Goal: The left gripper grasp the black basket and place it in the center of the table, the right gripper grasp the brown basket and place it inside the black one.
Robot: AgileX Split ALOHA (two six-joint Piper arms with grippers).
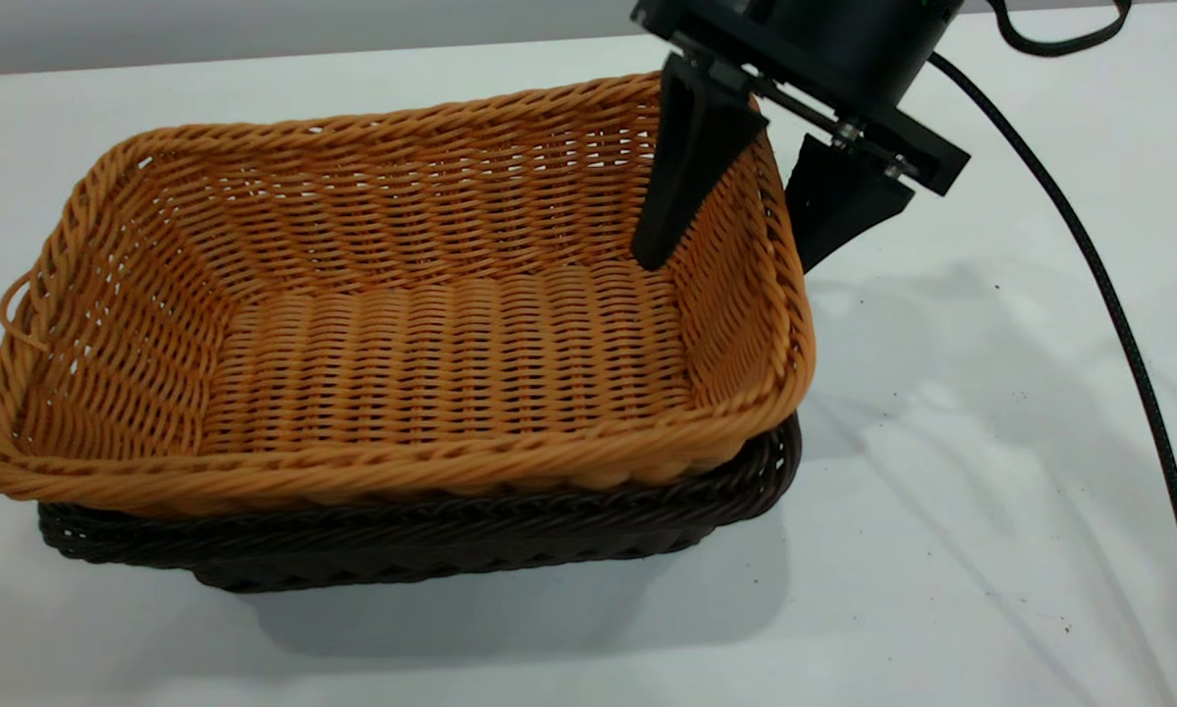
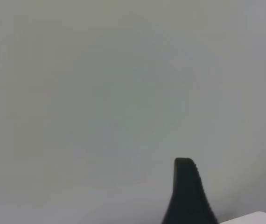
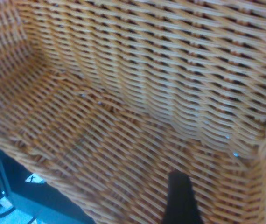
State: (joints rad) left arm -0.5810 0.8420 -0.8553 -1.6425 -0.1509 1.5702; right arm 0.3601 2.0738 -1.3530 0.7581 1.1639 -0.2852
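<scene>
R tool [image 1: 730,260] straddles the right short wall of the brown basket [image 1: 392,324]: one finger [image 1: 681,177] inside, the other outside, w/ the wall between them. Fingers are parted fairly wide; can't tell if they actually press the wicker. R wrist view shows the basket's woven inside and one dark fingertip [image 3: 182,198].

Brown basket sits nested in the black basket [image 1: 431,535], only the dark rim and lower wall showing under it, small loop at the left short end. Both rest on the white desk [image 1: 941,471].

L tool [image 2: 187,193]: one finger visible against a plain grey background, state can't tell.
</scene>
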